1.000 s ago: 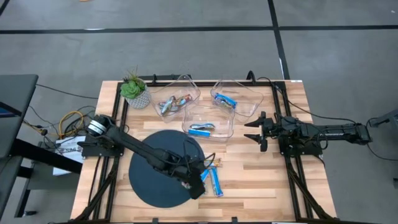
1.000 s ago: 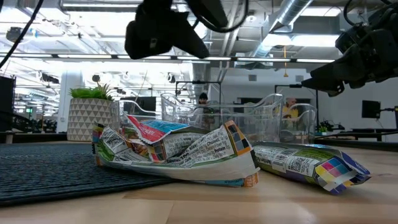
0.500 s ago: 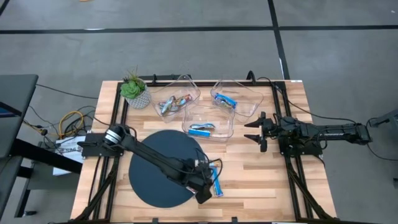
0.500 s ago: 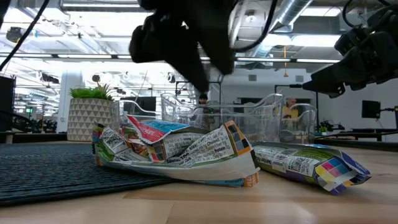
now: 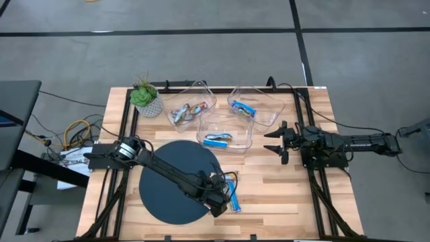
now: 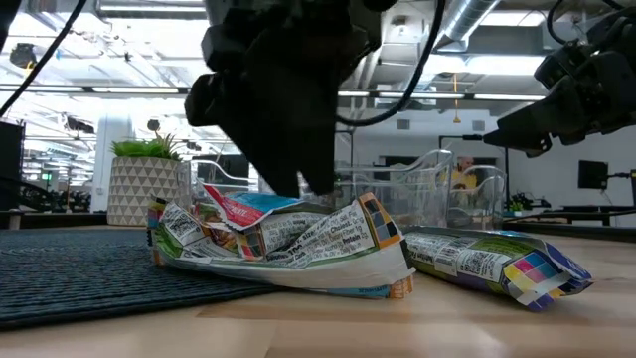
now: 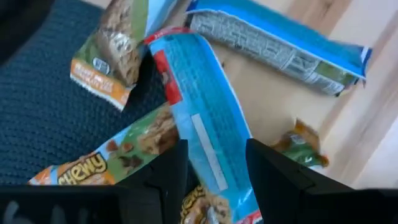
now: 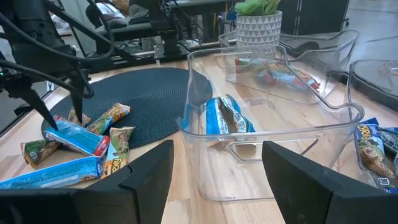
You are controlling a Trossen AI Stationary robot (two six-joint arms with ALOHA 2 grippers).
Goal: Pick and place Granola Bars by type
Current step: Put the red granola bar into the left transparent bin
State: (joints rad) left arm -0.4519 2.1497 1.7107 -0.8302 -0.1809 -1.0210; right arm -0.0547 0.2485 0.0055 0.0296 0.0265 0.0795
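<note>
L pincer (image 5: 220, 199), fingers spread, now sits lower than a sec ago, straddling a blue bar in the Granola Bars (image 5: 230, 191) pile near desk's front edge. R pincer (image 5: 275, 142) also spread, unmoved by the right edge.

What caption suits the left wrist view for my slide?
Left hand, open, straddles a blue granola bar at the dark round mat's edge.

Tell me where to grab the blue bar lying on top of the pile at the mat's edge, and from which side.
Grip the blue bar across its narrow width near the middle, coming straight down from above. It lies flat and uppermost, crossing other bars, so both long edges are free. The left gripper already hangs open astride it; the right gripper waits beside the bins.
</note>
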